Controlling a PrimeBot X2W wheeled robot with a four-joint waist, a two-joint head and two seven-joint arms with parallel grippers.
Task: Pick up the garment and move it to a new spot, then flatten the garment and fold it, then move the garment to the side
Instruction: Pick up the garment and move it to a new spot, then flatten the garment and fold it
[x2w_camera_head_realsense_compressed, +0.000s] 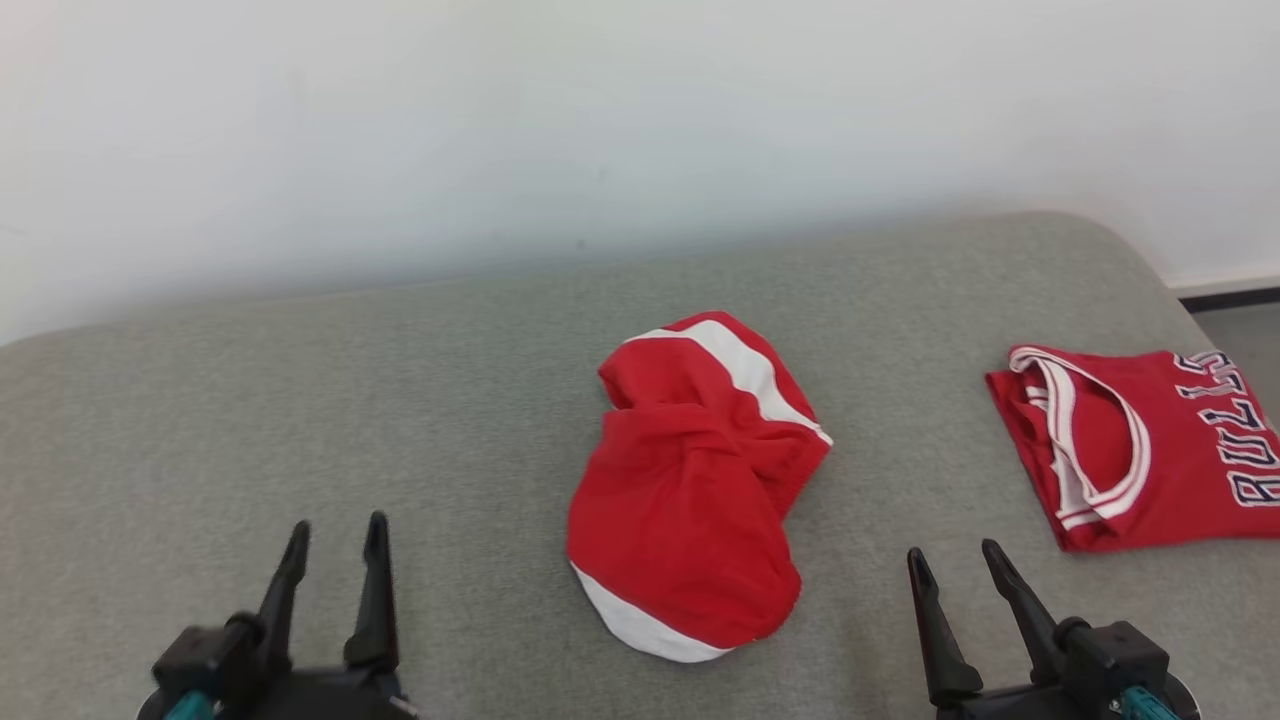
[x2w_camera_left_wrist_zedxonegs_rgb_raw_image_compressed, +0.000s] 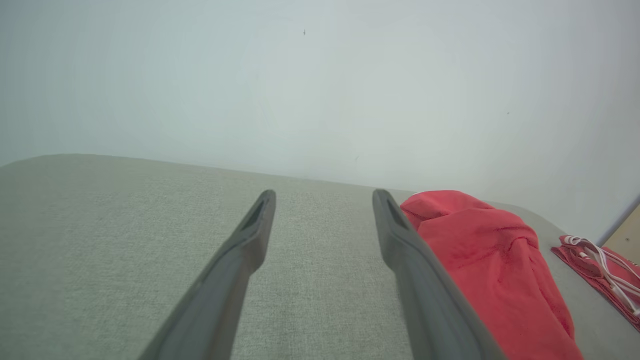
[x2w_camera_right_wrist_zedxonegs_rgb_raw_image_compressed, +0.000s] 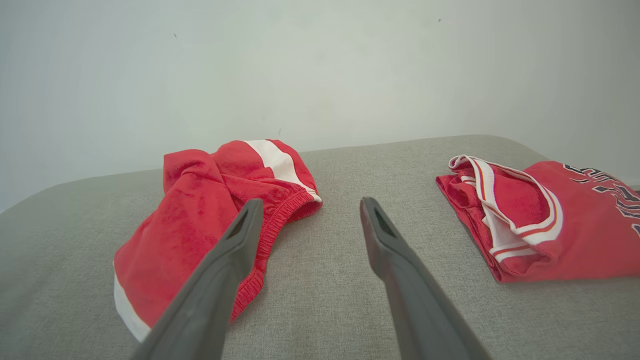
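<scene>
In the head view, we see the garment (x2w_camera_head_realsense_compressed: 690, 490), a crumpled pair of red shorts with white trim, lying in a heap near the middle of the grey cushion (x2w_camera_head_realsense_compressed: 300, 400). Its long axis runs roughly away from us, from a white hem at the near end to a white band at the far end, leaning slightly rightward as it goes. The left gripper (x2w_camera_head_realsense_compressed: 338, 522) sits at the lower left and the right gripper (x2w_camera_head_realsense_compressed: 952, 550) at the lower right, both spread wide with nothing between them. The garment lies between the two and ahead of both. We judge it a little nearer the right gripper. A folded jersey (x2w_camera_head_realsense_compressed: 1140, 450) rests well apart from it, at the far right.

In the left wrist view, the fingers (x2w_camera_left_wrist_zedxonegs_rgb_raw_image_compressed: 240, 250) stand wide apart over bare cushion, holding nothing. The garment rises just past the right-hand finger, so it lies to the right of this arm and forward of it.

In the right wrist view, the fingers (x2w_camera_right_wrist_zedxonegs_rgb_raw_image_compressed: 385, 250) are equally wide and empty. The garment lies to the left and ahead, while the jersey lies to the right. The gap between the fingers points at bare cushion between the two red pieces, so we judge that either arm must swing inward to reach the heap.
</scene>
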